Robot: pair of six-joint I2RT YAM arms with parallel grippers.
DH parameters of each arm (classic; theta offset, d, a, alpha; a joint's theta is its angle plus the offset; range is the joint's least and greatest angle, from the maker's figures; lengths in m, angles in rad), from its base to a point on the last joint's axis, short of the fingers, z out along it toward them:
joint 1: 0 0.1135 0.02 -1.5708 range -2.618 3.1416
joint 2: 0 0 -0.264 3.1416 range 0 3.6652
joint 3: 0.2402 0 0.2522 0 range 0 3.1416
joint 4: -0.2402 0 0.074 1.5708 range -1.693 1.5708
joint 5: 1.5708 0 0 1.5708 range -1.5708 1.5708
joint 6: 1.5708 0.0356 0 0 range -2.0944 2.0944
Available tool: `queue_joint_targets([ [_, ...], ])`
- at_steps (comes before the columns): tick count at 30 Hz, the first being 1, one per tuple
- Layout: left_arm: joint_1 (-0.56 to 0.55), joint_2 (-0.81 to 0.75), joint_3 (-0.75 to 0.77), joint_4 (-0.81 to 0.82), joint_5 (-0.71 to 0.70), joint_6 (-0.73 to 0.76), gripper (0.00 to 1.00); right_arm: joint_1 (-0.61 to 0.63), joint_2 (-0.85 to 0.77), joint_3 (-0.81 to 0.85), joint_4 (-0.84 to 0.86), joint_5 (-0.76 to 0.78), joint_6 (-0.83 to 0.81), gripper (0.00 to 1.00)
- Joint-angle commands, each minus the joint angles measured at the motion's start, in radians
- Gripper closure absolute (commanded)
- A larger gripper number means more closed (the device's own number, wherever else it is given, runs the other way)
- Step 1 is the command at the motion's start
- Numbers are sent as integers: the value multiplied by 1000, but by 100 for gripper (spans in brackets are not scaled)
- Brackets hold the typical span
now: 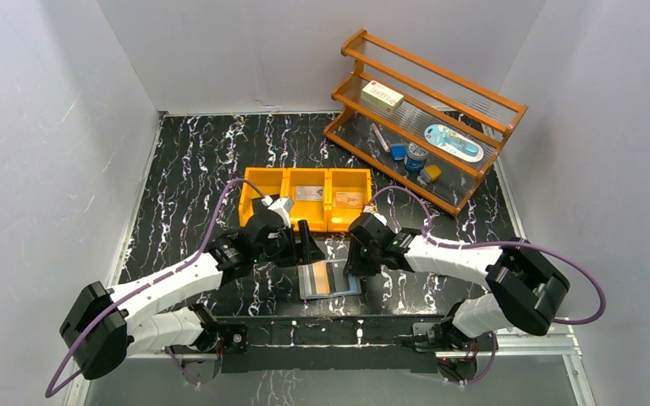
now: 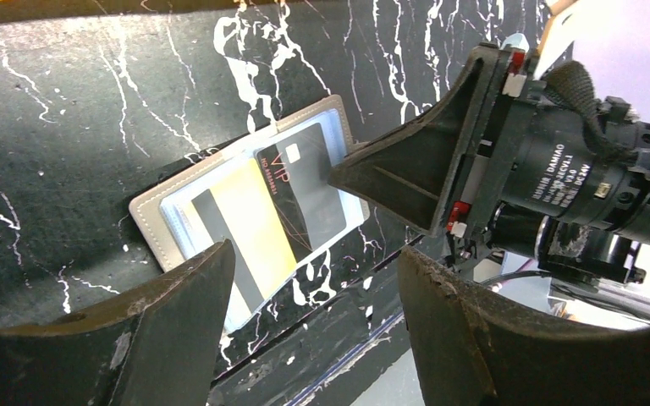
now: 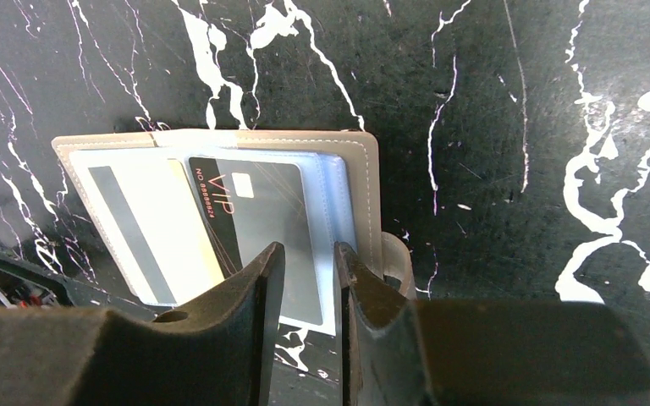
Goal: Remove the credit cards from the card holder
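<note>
While the card holder lies open and flat on the worktop near the front edge, both claws sit right over it. It is just below and between their tips in the top view.

Two cards are still in the slots: black VIP card on the right leaf, tan card with a dark stripe overlapping beside it.

Right claw: jaws part open, with a clear gap, tips down on the near edge of the black VIP card. It's not pinching the card.

Left claw: spread wide, holding nothing, holder edge just past its tips.

Orange bin just behind: middle and right compartments each hold a flat card-like item. Orange rack back right holds a cream box and small items.
</note>
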State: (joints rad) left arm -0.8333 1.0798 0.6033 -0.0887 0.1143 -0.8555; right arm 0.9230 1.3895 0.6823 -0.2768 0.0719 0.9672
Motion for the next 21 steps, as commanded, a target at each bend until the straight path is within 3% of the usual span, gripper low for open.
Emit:
queue_joint_targets([
  [1, -1, 18, 29, 55, 47, -8, 31, -4, -1, -22, 27, -7, 20, 64],
  [13, -1, 128, 41, 140, 111, -47, 32, -9, -17, -70, 68, -37, 91, 65],
  [21, -1, 242, 46, 205, 105, -57, 36, -16, -46, -35, -3, 90, 98, 67],
])
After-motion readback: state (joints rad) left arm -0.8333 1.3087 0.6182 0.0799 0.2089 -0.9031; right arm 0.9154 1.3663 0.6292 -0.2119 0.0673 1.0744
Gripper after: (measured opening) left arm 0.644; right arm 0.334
